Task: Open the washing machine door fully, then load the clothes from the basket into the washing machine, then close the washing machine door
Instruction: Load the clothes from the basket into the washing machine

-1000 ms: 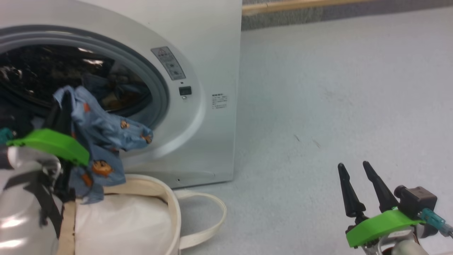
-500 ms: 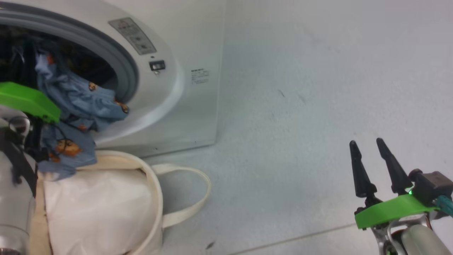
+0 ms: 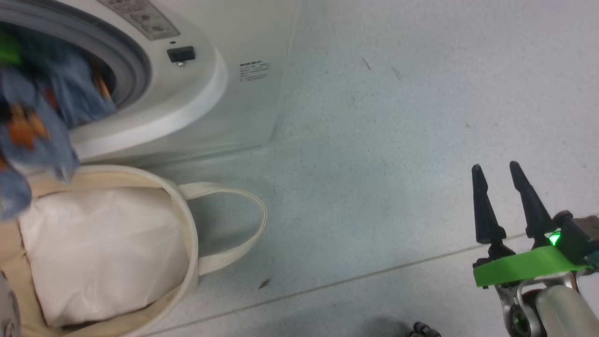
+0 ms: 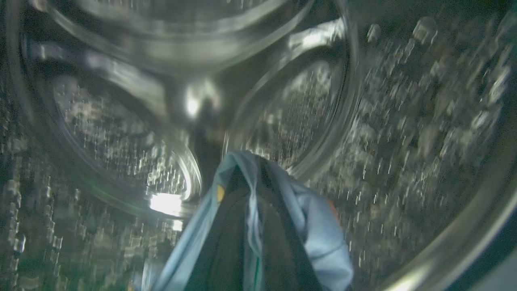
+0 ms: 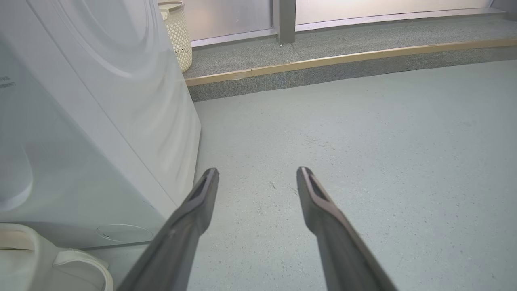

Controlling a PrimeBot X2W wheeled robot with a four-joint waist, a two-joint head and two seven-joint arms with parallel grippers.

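Note:
The white washing machine (image 3: pixel 243 37) stands at the upper left, its mouth open inside the grey rubber ring (image 3: pixel 126 61); the washing machine door is out of view. Light blue bear-print clothes (image 3: pixel 32 117) hang blurred across the mouth and over the rim of the basket (image 3: pixel 187 234). In the left wrist view, my left gripper (image 4: pixel 248 161) is inside the perforated steel drum (image 4: pixel 404 121), shut on the blue clothes (image 4: pixel 323 238), which wrap its dark fingers. My right gripper (image 3: pixel 496 171) hovers over the floor at the lower right, open and holding nothing (image 5: pixel 258 171).
A plain white pillow-like bundle (image 3: pixel 103 252) fills the basket, and a loop handle (image 3: pixel 252 224) lies on the floor. The right wrist view shows the machine's side (image 5: pixel 80 141), a perforated cream bin (image 5: pixel 177 32) behind it, and a raised kerb (image 5: pixel 343 60) across the far floor.
The head camera has tilted down and shifted. My left gripper has carried the blue clothes from the drum's mouth deeper into the drum. The right gripper stays open but has moved a little lower.

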